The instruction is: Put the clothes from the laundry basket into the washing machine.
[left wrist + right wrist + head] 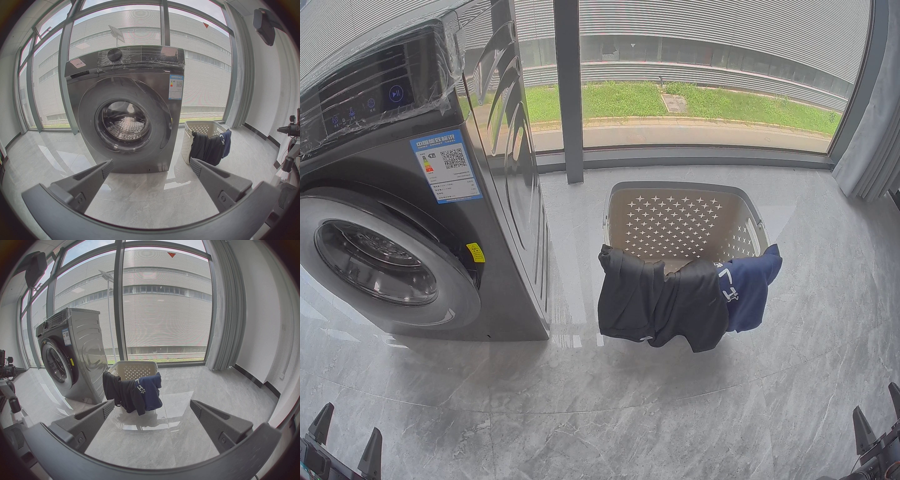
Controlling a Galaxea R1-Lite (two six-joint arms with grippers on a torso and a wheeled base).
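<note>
At the near edge of the head view, low over the pale grey floor [650, 412], the left gripper [349, 431] and the right gripper [876, 406] sit well apart, 1 at each lower corner; both have their jaws spread wide and nothing between them; each wrist view shows its 2 dark fingers parted over bare tile. Beyond them, across a stretch of glossy floor, 2 garments hang over the near rim of the laundry basket [681, 219]: a black garment [656, 303] drapes down the outside toward the floor, and a navy garment [750, 287] with white print lies just beside it on the robot's right, its edge touching or overlapping the black cloth. The basket is a light plastic tub with star-shaped holes; it stands upright on the floor; the inner wall that shows is bare. To the robot's left of the basket, near but apart from it, stands the dark grey washing machine [506, 206]; its round glass door [375, 262] stands slightly ajar; a blue-and-white label [447, 165] and a small yellow sticker [475, 252] are on the front, and clear film wraps the control panel [362, 94]. Farther back, a tall window [706, 75] runs behind both, with a grey curtain [872, 125] at the right; outside lie a grass strip [625, 100] and a ribbed grey wall.
</note>
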